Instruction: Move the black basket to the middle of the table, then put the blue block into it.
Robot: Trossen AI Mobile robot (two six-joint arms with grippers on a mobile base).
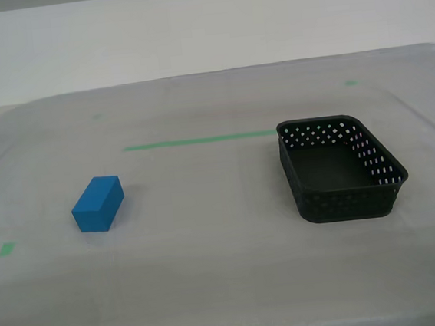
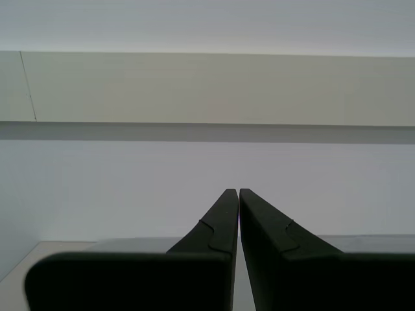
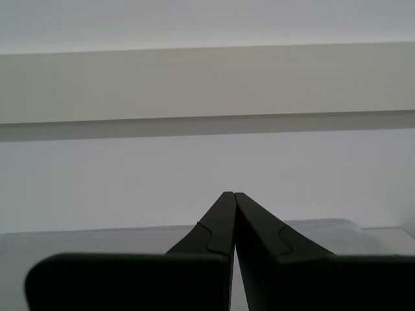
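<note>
Presently my first gripper has its jaws pressed together on nothing, aimed at a pale wall. My second gripper likewise, tips meeting, empty. Neither arm shows in the exterior view. The table carries the black basket at the exterior view's right, upright, well apart from the blue block at its left. A green tape line lies beyond and between them. No readable writing anywhere.
</note>
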